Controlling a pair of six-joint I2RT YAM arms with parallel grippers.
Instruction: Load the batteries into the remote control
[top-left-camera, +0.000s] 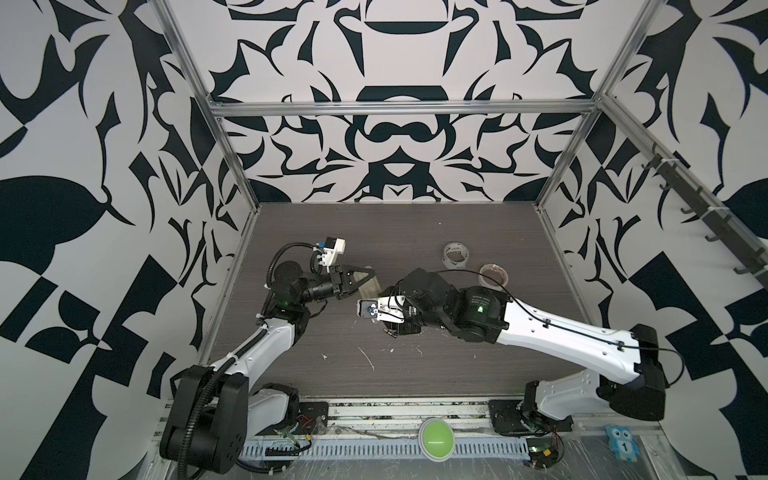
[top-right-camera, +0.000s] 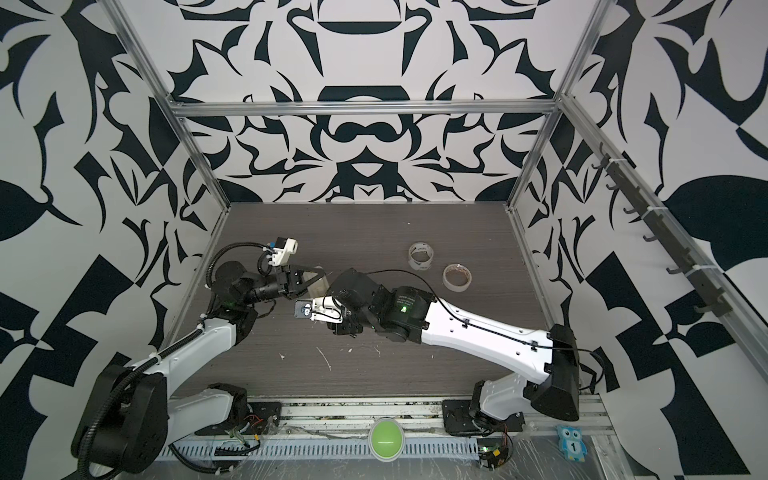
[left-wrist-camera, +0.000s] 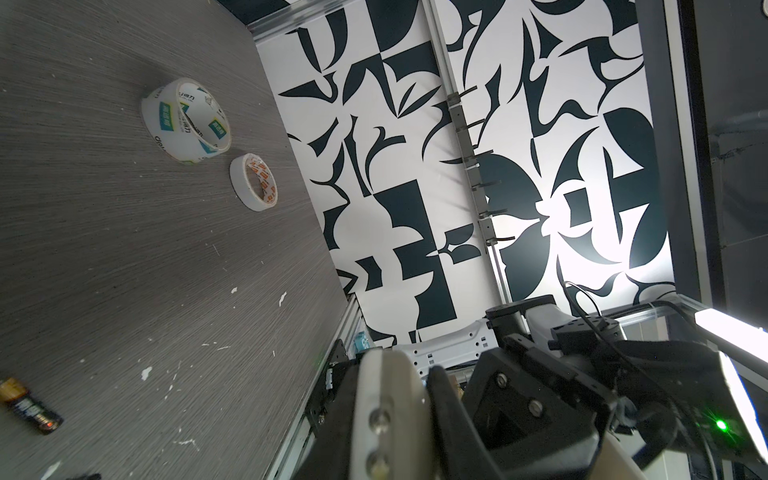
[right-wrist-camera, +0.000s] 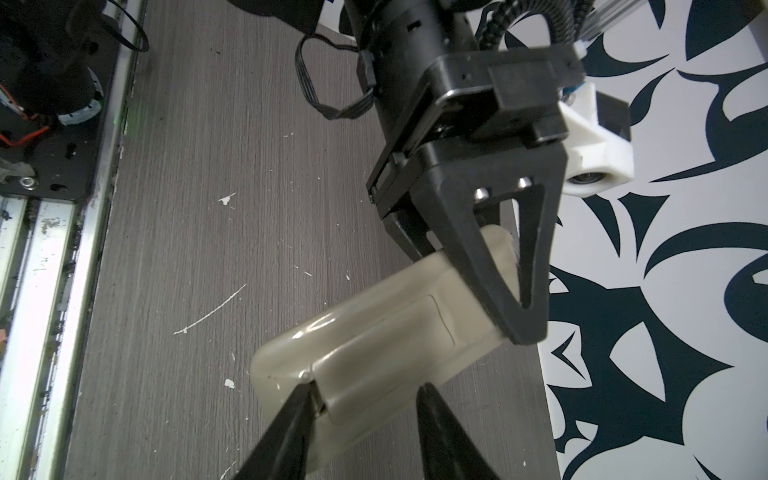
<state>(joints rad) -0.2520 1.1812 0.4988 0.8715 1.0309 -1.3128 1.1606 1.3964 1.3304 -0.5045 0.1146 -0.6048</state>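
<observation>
Right tool (right-wrist-camera: 365, 388) half-open over remote control (right-wrist-camera: 374, 332), left tool (right-wrist-camera: 513, 324) clamping it, battery (left-wrist-camera: 31, 411), tape rolls (left-wrist-camera: 187, 120) aside.

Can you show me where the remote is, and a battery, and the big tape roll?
remote (right-wrist-camera: 382, 340): right wrist view, on its pale back cover.
battery (left-wrist-camera: 32, 405): left wrist view, on its dark middle.
big tape roll (left-wrist-camera: 164, 124): left wrist view, on its outer side.

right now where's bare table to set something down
Free: the table's far strip behind the tape rolls, and the near strip between the arm bases. Crowded: the middle, around the held remote control and a loose battery.
</observation>
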